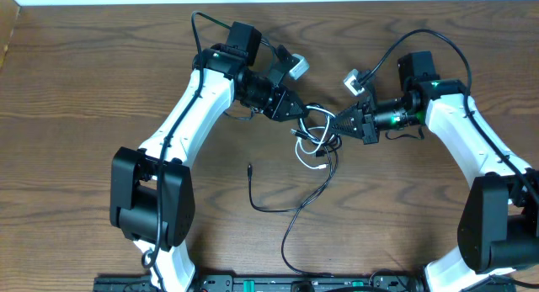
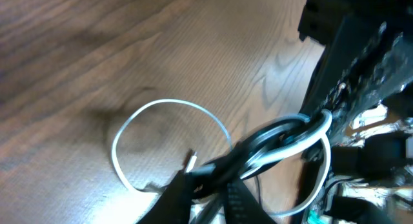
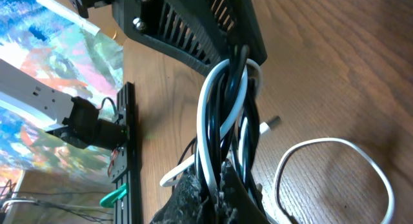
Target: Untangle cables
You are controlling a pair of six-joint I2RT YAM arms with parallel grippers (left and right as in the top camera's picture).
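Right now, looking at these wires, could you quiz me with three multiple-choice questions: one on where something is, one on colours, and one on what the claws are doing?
1. Where does the cable tangle lie?
A. far out at the left
B. between the left gripper and the right gripper
C. beside an arm's base

2. What colours are the two thin cables?
A. red and blue
B. both yellow
C. one white cable, one black cable

3. How do the grippers stand?
A. both shut on the tangle
B. both wide open
C. one out of view

Answers:
1 B, the overhead view shows the knot between the two grippers.
2 C, white loops and a long black cord show.
3 A, each wrist view shows the bundle clamped in that gripper.
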